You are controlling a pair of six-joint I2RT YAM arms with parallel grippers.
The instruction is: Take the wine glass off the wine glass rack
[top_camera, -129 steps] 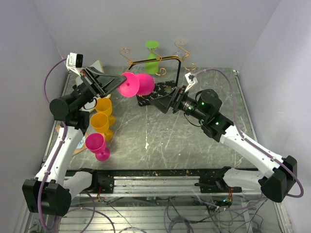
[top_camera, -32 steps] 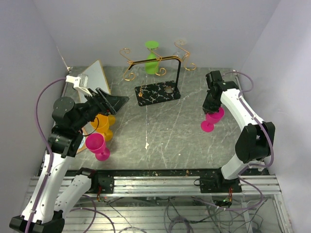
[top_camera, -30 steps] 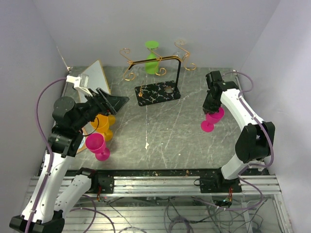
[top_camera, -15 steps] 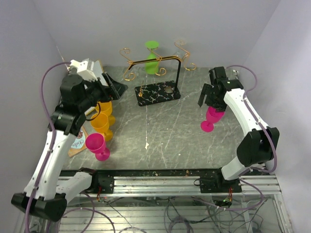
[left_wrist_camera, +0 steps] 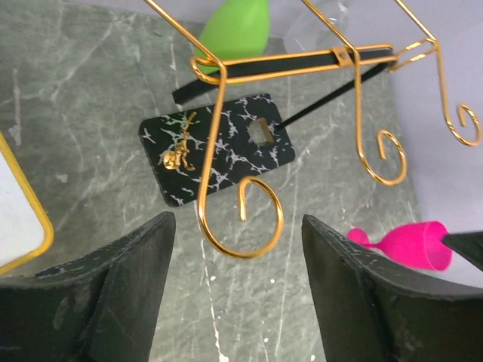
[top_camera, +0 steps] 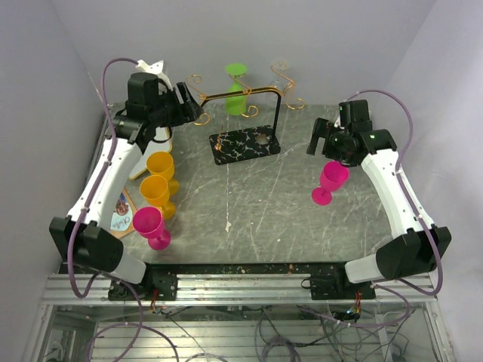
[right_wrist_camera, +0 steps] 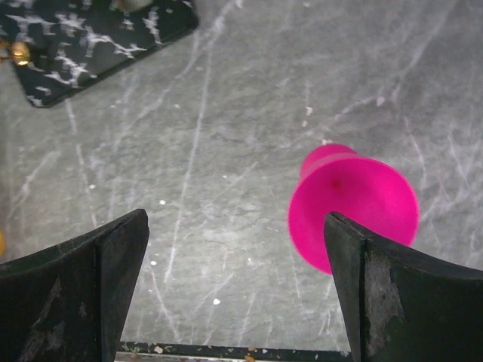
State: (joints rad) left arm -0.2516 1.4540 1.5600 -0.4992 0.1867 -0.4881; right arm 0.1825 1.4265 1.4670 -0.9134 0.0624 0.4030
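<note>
The wine glass rack (top_camera: 243, 145), gold wire scrolls on a black post over a black marbled base, stands at the back centre. A green wine glass (top_camera: 236, 90) hangs upside down from it. A pink wine glass (top_camera: 330, 181) stands upright on the table at the right. My right gripper (top_camera: 330, 145) hovers open just above it. In the right wrist view the pink glass (right_wrist_camera: 353, 207) sits by the right finger, free of both. My left gripper (top_camera: 189, 105) is open at the rack's left scrolls. The left wrist view shows a gold scroll (left_wrist_camera: 241, 219) in front of its open fingers and the green glass (left_wrist_camera: 238, 30) beyond.
Two yellow glasses (top_camera: 160, 167) and another pink glass (top_camera: 149, 226) stand at the left. A printed board (top_camera: 121, 220) lies beside them near the left wall. Pale walls close in the table at the back and on both sides.
My right gripper opened and rose off the pink glass, which stays standing on the table. My left arm swung down and back to the rack's left scrolls.
</note>
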